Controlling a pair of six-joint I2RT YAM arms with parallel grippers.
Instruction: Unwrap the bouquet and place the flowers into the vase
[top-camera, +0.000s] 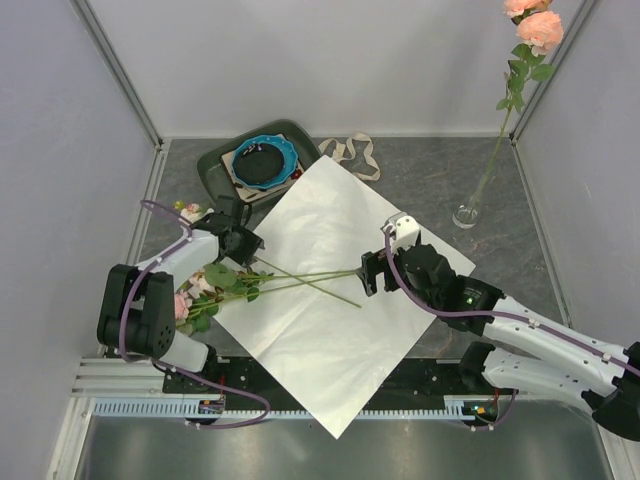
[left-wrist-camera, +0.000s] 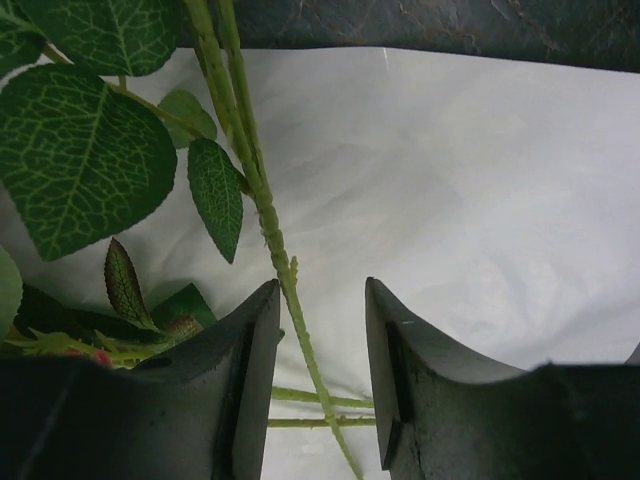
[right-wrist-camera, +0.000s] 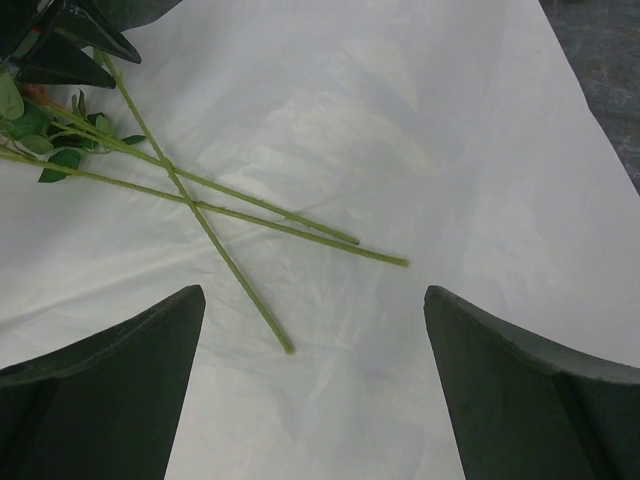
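Note:
The bouquet lies unwrapped: its cream paper (top-camera: 330, 340) is spread flat on the table. Several flowers (top-camera: 215, 285) lie at the paper's left edge, thin green stems (top-camera: 310, 275) crossing toward the middle. My left gripper (top-camera: 248, 245) hovers over the stems by the leaves. In the left wrist view its jaws (left-wrist-camera: 322, 285) stand apart with one stem (left-wrist-camera: 265, 215) running between them, near the left finger. My right gripper (top-camera: 370, 272) is open above the bare paper just short of the stem ends (right-wrist-camera: 230, 262). The clear vase (top-camera: 466, 214) at the right back holds one tall stem with two pink blooms (top-camera: 538, 28).
A grey tray (top-camera: 222, 168) with a blue dish (top-camera: 262, 160) stands at the back, touching the paper's upper corner. The cream ribbon (top-camera: 352, 152) lies loose on the table beside it. White walls close in the left, back and right.

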